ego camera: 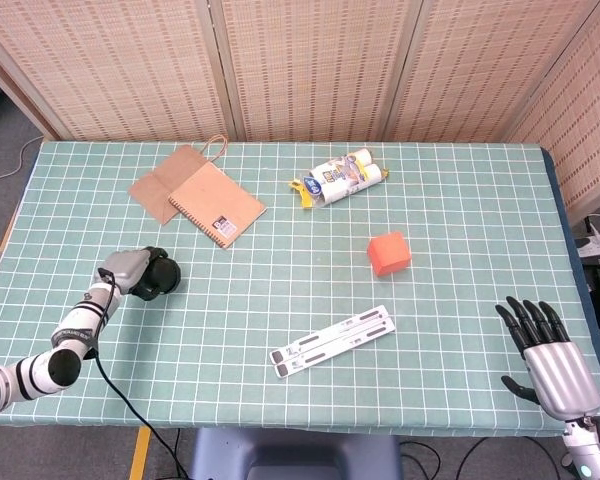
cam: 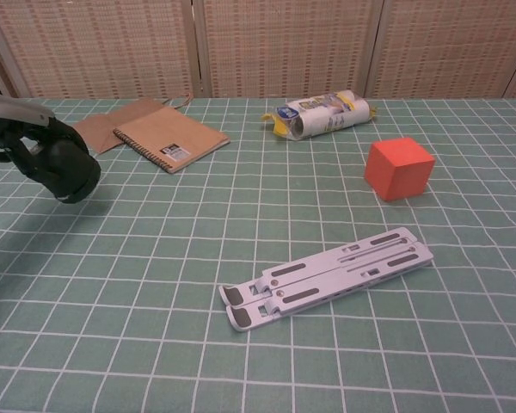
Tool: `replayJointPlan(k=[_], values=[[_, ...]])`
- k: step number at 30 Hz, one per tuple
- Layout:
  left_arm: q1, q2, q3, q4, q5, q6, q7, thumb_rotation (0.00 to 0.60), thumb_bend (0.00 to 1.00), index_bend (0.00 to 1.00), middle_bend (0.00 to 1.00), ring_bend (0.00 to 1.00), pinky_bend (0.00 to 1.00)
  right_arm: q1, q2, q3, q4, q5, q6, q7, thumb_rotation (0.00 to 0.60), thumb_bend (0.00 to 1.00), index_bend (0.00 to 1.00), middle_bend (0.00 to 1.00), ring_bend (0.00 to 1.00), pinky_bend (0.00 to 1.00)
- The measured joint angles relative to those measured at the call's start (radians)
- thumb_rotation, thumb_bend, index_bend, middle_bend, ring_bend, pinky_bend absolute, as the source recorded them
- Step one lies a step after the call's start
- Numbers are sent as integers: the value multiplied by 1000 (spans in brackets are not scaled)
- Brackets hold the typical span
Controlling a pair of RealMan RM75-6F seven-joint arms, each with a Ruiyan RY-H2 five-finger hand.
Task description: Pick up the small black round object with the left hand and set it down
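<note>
The small black round object (ego camera: 160, 276) (cam: 66, 174) is gripped in my left hand (ego camera: 128, 271) (cam: 26, 142) at the table's left side, just above the green checked cloth. The hand's dark fingers wrap round its top and back; whether it touches the cloth I cannot tell. My right hand (ego camera: 552, 362) rests at the table's near right corner with its fingers spread and nothing in it; the chest view does not show it.
A brown notebook (ego camera: 216, 204) (cam: 171, 138) lies on a paper bag (ego camera: 160, 180) at the back left. A wrapped pack of rolls (ego camera: 339, 179) (cam: 324, 114) lies at the back centre, an orange cube (ego camera: 389, 253) (cam: 398, 168) right of centre, a white folding stand (ego camera: 333, 340) (cam: 327, 276) in front.
</note>
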Motion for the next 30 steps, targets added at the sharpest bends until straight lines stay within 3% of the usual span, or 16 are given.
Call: replayJointPlan(k=[9,16,21,30], values=[[-16,-28,76,37,7,65,115,600,507,796,839,764,851,0,0,-1,-1,-1,0,1,600,61,0,0,0,0],[-55,-74,141,42,-119,192,311,600,508,795,835,764,852,0,1,0,0,0,2,4,600,62,0,0,0,0],[-74,-106,157,50,-194,217,376,600,507,793,833,764,852,0,1,0,1,-1,2,6,600,61,0,0,0,0],[-38,-149,158,110,-148,213,376,600,502,730,794,721,805,1,-1,-3,2,-3,-3,9,600,62,0,0,0,0]])
